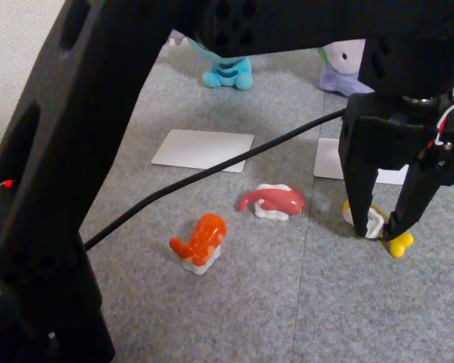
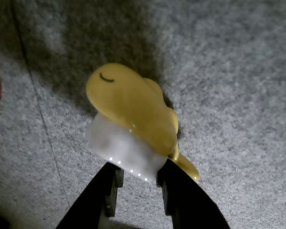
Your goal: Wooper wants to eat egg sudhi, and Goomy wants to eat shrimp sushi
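Three toy sushi: one egg sudhi, one orange piece, one pink piece. Two plush: Wooper, Goomy. Two white cards. One black cable.

- Looks like a room in a home, with a play setup on the floor.
- Grey carpet tiles cover the ground, meeting a pale wall on the left of the fixed view.
- Plush toys sit at the back: Wooper and Goomy.
- Toy sushi and white cards lie about.

Grey carpet with three toy sushi, two white sheets.
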You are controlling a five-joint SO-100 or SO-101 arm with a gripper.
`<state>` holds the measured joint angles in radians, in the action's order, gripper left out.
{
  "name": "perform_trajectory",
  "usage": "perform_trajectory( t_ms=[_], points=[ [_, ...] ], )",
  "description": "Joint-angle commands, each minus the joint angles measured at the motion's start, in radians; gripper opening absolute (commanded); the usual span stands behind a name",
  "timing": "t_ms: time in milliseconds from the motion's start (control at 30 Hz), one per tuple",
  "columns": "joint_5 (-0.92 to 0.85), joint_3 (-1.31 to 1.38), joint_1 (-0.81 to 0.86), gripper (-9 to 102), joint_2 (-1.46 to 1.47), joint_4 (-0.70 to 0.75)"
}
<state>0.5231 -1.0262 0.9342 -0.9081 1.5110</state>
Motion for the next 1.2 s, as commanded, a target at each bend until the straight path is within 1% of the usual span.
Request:
perform_trajectory(
  t_ms=[0, 67, 200, 267, 400, 567, 800, 1000, 1067, 1167],
  points=[
    [0.008, 0.034, -0.002, 8, -0.02, -0.012],
    [0.009, 0.034, -0.011, 13, -0.026, -0.006],
    [-0.009, 0.034, -0.052, 25, -0.028, -0.005],
    [-0.011, 0.034, -0.072, 27, -0.028, -0.005],
    [-0.017, 0.034, -0.1, 27, -0.028, -0.012],
    [-0.107, 0.034, -0.114, 27, -0.028, -0.014],
    [-0.255, 0.034, -0.078, 27, -0.028, -0.038],
    [-0.272, 0.034, -0.049, 27, -0.028, -0.057],
    [-0.295, 0.034, -0.046, 27, -0.028, -0.04],
    [-0.249, 0.034, -0.037, 28, -0.034, -0.017]
  ],
)
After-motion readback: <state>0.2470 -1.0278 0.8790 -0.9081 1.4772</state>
